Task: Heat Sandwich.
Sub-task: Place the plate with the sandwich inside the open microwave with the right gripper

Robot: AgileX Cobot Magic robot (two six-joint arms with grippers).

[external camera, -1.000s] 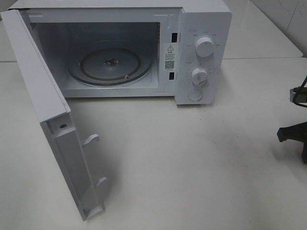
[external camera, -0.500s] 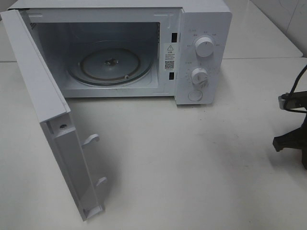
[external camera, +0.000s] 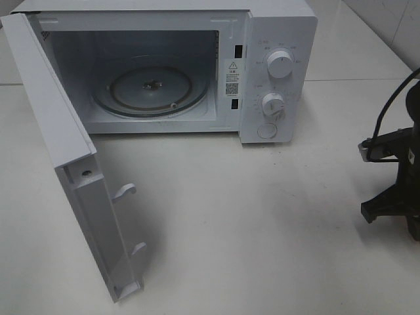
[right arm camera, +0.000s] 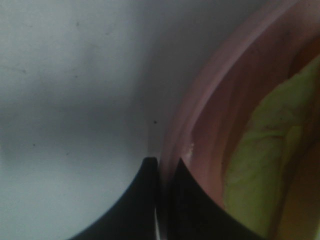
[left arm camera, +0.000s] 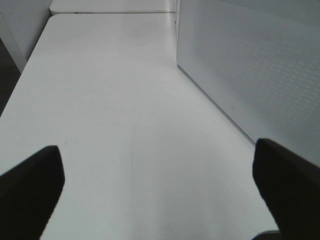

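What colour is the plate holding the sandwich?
Pink. The plate shows best in the right wrist view.

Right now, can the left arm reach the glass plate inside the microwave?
Probably not directly: the left tool faces the open door's outer side, and that door stands between it and the glass plate.

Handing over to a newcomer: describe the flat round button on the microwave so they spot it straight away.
Find the white microwave with its door swung open. On the control panel right of the cavity, the button sits at the very bottom, directly below the lower of two dials. Unlike the dials, it is flat and plain, without a raised grip.
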